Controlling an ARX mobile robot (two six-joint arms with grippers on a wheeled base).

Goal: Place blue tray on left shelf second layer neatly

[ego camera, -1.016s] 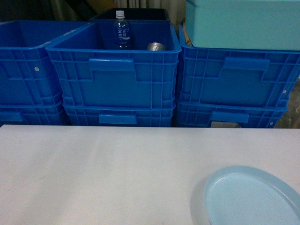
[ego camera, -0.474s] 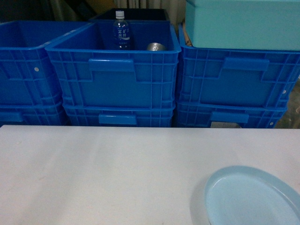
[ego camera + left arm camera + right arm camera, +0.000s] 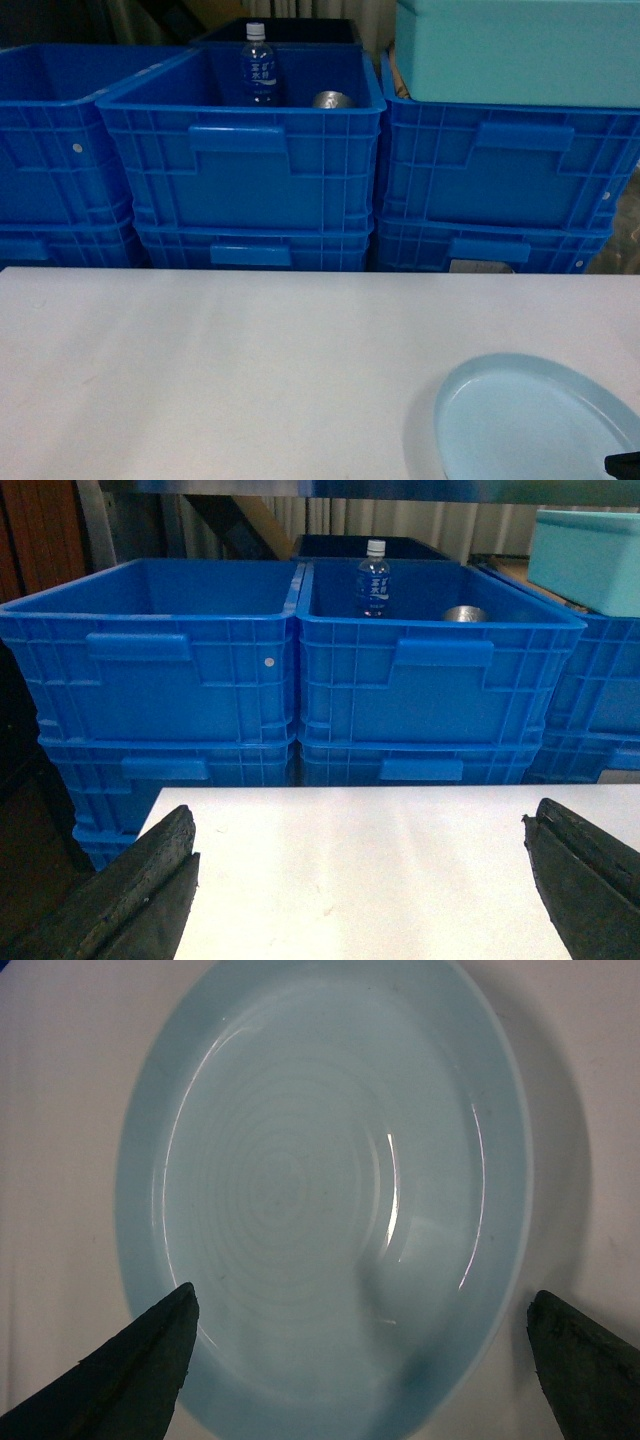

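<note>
The blue tray (image 3: 535, 420) is a pale blue round dish lying flat on the white table (image 3: 220, 370) at the front right. In the right wrist view the blue tray (image 3: 320, 1180) fills the frame just below my right gripper (image 3: 365, 1292). That gripper is open, with one fingertip over the tray's near-left rim and the other over the table outside the right rim. A black bit of the right gripper (image 3: 625, 465) shows at the head view's corner. My left gripper (image 3: 360, 815) hangs open over bare table and holds nothing. The left shelf second layer is out of view.
Stacked dark-blue crates (image 3: 245, 170) stand right behind the table's far edge. One holds a water bottle (image 3: 258, 65) and a metal can (image 3: 332, 99). A turquoise box (image 3: 520, 50) sits on the right stack. A slanting brown board rises behind the left crates.
A black tip of my right gripper has come into the head view's bottom right corner, beside the tray. The tray and crates have not moved.
</note>
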